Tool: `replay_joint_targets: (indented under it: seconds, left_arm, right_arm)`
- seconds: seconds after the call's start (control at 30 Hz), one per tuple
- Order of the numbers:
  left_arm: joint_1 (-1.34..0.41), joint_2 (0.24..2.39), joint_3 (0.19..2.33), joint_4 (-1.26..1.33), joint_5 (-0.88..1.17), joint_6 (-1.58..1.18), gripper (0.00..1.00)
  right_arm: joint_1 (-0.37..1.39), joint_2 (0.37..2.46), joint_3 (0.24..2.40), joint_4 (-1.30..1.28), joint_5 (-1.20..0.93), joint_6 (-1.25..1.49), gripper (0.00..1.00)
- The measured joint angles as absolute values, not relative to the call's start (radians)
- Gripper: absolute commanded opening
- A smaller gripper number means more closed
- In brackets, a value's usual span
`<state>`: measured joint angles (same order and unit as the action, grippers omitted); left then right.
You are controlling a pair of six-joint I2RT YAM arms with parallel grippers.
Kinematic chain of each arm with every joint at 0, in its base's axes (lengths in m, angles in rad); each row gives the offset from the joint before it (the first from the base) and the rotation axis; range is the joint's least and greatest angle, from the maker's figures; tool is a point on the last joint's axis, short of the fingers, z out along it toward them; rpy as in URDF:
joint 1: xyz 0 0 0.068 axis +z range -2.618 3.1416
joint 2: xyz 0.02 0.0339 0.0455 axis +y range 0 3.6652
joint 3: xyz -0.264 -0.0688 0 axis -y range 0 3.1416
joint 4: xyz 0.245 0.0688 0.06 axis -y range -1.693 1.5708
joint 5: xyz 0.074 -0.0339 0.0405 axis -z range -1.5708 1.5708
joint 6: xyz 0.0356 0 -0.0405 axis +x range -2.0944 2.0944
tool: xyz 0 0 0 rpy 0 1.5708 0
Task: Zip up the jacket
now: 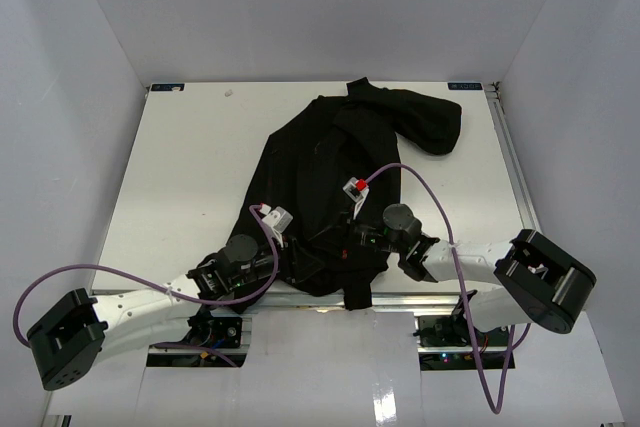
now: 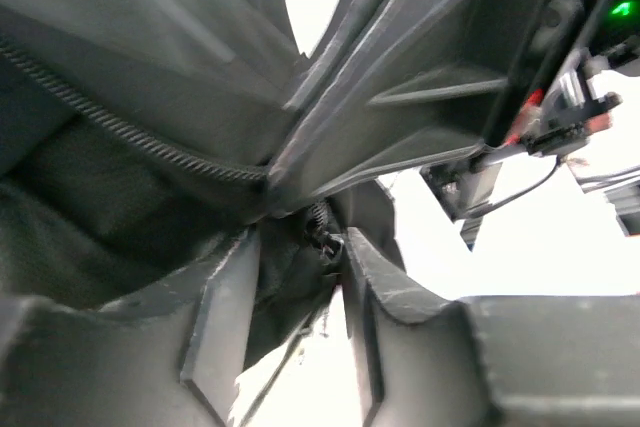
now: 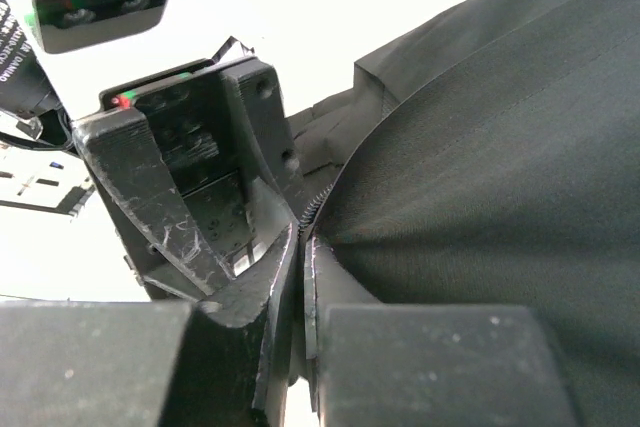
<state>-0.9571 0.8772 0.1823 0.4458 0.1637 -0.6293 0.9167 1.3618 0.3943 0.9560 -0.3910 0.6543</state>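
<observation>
- The jacket (image 1: 320,172) lay spread in the middle of the table (image 1: 190,167), its hem at the near edge and one sleeve bunched at the far right.
- The left gripper (image 2: 302,239) sat at the hem, fingers spread around a fold and the zipper slider (image 2: 325,243).
- The right gripper (image 3: 302,237) was near it, fingers pressed together, pinching the jacket's edge by the zipper teeth (image 3: 320,197).

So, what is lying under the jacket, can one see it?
The white table shows on three sides of the jacket, so the jacket lies on it; part of its hem hangs past the near edge. Anything else beneath the black fabric is covered and cannot be seen.
</observation>
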Motion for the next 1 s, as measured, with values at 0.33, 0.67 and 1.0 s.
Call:
replay_joint_targets:
  seconds: [0.33,0.67,1.0]
  left_arm:
    - [-0.957,0.821,0.154,0.486,0.175,-0.608,0.00]
    - [-0.957,0.803,0.154,0.462,0.174,-0.587,0.00]
    - [-0.957,0.805,0.149,0.448,0.171,-0.578,0.05]
  right_arm:
    - [0.926,1.372,0.382,1.000,-0.388,0.658,0.37]
    - [0.929,1.371,0.362,0.985,-0.361,0.662,0.53]
    - [0.932,1.371,0.371,0.968,-0.377,0.670,0.09]
